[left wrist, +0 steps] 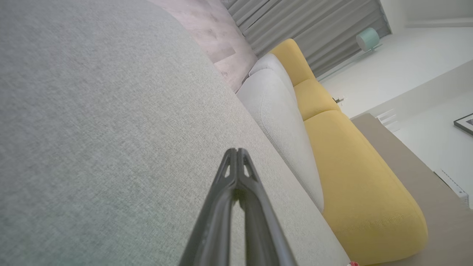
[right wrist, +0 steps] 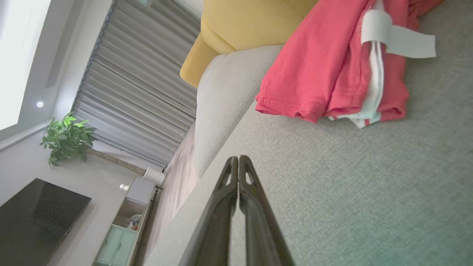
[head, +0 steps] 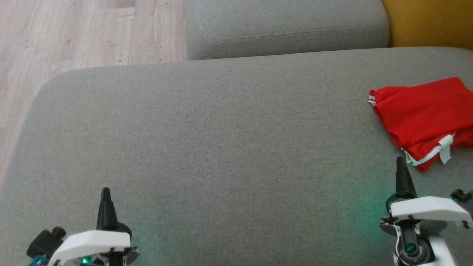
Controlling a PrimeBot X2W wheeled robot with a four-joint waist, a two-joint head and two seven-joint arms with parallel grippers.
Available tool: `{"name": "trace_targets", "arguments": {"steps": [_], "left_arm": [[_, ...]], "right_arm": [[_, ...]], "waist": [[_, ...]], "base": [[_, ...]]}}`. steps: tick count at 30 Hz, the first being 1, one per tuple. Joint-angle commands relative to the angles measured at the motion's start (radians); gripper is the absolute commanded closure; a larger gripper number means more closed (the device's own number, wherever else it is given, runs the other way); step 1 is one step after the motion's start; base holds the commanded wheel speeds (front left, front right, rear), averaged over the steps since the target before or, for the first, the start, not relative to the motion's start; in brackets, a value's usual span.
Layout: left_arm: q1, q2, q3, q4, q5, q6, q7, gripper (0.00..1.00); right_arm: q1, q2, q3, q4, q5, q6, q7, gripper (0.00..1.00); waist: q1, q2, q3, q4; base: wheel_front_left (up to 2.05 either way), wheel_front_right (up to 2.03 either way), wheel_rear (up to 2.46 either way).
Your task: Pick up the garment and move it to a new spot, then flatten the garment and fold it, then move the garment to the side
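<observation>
My left hand [head: 106,191] and right hand [head: 400,161] are clenched, empty, over the grey sofa [head: 221,129]; the folded red garment [head: 425,111] lies near my right.

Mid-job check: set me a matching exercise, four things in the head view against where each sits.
Things:
1. folded red fabric garment with white trim
2. left gripper with two long dark fingers
3. pale wooden plank floor
4. yellow upholstered sofa cushion

Places:
A. top left
B. top right corner
C. lower left, over the large grey fabric cushion
D. right edge of that cushion

Pairs: 1-D, 2-C, 3-A, 4-B
</observation>
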Motion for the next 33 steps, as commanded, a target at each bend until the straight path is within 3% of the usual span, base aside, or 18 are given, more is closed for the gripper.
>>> {"name": "trace_targets", "arguments": {"steps": [1, 33], "left_arm": [[-0.055, 0.002, 0.035, -0.037, -0.025, -0.007, 0.005, 1.0], [-0.076, 0.003, 0.094, -0.053, -0.333, -0.017, 0.097, 1.0]], "right_arm": [[-0.03, -0.004, 0.006, -0.044, 0.03, -0.001, 0.008, 1.0], [-0.022, -0.005, -0.029, -0.099, 0.376, -0.001, 0.097, 1.0]], "waist": [[-0.0001, 0.0, 0.0, 0.0], [-0.0001, 0.0, -0.001, 0.006]], "base": [[0.0, 0.0, 0.0], [0.0, 0.0, 0.0]]}}
